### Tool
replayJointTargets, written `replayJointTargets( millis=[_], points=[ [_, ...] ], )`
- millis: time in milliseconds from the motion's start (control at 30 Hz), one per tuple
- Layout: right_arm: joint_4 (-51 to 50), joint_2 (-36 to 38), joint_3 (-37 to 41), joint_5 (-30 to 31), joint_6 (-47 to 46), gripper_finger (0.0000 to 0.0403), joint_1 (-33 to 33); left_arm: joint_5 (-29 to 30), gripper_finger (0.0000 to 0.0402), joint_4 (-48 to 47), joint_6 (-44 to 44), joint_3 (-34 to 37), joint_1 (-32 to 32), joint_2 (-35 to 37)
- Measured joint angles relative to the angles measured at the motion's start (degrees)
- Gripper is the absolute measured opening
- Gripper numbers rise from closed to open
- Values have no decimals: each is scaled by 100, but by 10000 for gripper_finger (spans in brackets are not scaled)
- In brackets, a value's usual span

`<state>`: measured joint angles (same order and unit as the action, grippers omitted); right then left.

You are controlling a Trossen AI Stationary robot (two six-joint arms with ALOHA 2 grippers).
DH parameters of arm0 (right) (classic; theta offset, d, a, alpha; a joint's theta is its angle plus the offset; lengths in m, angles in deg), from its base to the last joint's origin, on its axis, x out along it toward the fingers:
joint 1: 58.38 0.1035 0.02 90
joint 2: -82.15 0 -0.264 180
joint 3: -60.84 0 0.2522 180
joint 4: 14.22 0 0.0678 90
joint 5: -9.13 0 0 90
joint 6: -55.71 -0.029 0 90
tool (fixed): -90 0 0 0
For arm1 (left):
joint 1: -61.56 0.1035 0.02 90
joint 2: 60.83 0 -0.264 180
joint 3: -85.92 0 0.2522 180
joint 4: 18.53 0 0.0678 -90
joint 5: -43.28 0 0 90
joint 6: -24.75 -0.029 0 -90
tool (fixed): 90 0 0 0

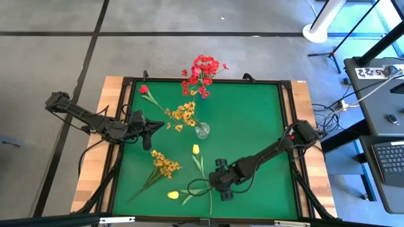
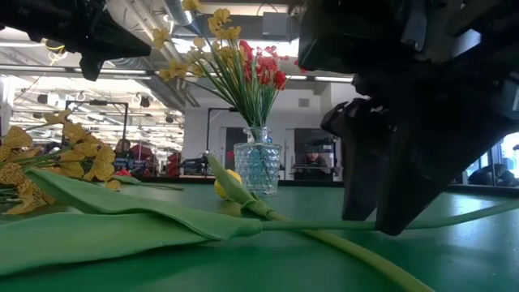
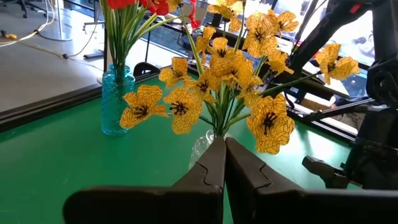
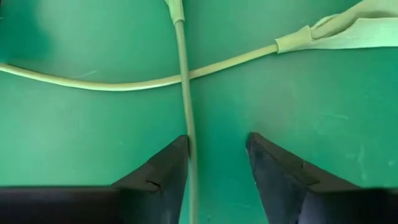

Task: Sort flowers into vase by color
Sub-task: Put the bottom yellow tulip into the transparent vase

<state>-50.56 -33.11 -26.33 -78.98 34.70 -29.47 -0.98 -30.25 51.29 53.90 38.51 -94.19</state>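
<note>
- Right gripper [image 4: 217,171] sits low over the green mat [image 1: 252,126] near the table's front edge, fingers apart and holding nothing, with one thin stem [image 4: 185,93] running along the inner face of one finger [image 4: 163,168]; whether they touch I cannot tell.
- Two stems cross just ahead of those fingers: they belong to the two yellow tulips [image 1: 196,149] lying on the mat, one bloom towards the middle, the other [image 1: 173,195] near the front edge.
- Judged by their look, these stems are light, thin and bendy, likely to slide or droop; a hold on the bare stem, clear of the leaf and close to the crossing, seems safest, and the second stem could be dragged along.
- Further left lies a loose spray of yellow-orange blossoms [image 1: 165,164].
- Left gripper [image 3: 225,163] hovers above the mat beside the clear vase [image 1: 202,130], fingers pressed together on nothing.
- That vase holds a yellow spray [image 3: 249,68], leaning.
- Farthest back, a blue vase [image 3: 116,99] holds red flowers [image 1: 202,72]; a single red bloom [image 1: 144,89] lies near the back-left corner.
</note>
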Motion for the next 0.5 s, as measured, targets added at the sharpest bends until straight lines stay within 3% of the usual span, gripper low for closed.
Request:
replayJointTargets(
  millis=[233, 500],
  points=[
    [-130, -2, 2, 56, 307, 106, 82, 0, 0, 1, 32, 0, 0, 0],
    [-370, -11, 4, 516, 920, 70, 299, -198, 0, -2, 84, 0, 0, 0]
  ],
)
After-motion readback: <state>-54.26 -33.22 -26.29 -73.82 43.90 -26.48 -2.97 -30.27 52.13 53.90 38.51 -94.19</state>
